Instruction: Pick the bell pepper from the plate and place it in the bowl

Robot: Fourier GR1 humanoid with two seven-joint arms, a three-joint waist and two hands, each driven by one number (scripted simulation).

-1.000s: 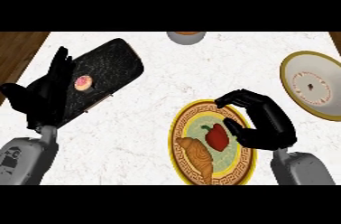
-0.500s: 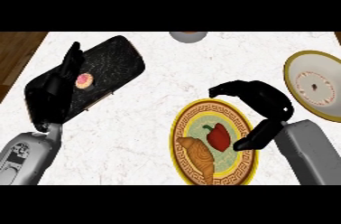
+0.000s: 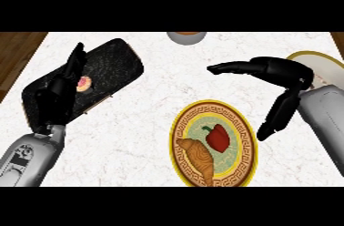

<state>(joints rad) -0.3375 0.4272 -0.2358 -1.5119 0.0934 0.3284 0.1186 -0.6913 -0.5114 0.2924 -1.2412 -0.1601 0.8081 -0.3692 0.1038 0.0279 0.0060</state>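
On the plate [image 3: 180, 129], just right of its middle: the pepper [image 3: 217, 136], red, lying flat and untouched, not yet picked. Just below and left of it, a pastry [image 3: 199, 159], close enough to get nudged by a careless reach, so probably best approached from the pepper's upper right, the free side.

Up and right of the plate, over the counter [image 3: 168, 88]: the right hand [image 3: 279, 71], open and holding nothing. Fingers [image 3: 228, 68] stretched straight toward the left, thumb [image 3: 277, 115] hanging down toward the plate's right rim. Apart from the pepper. Spread this wide most likely to leave room for the pepper between thumb and fingers. Sits between plate and bowl, handy for both ends of the carry.

At the right edge, behind that hand: the bowl [image 3: 316, 60], only partly seen, well apart from the pepper. Contents not visible from here.

At the left: the left hand [image 3: 57, 90], open, fingers up, resting over the lower end of a dark tray [image 3: 118, 63] with 1 small pink item [image 3: 84, 83] on it. Kept out of the way, seemingly with no part in this step.

At the top edge: a cup [image 3: 186, 37], irrelevant to the job.

Next, by judgement: lower over the pepper, close around it, lift, then carry right to the bowl.
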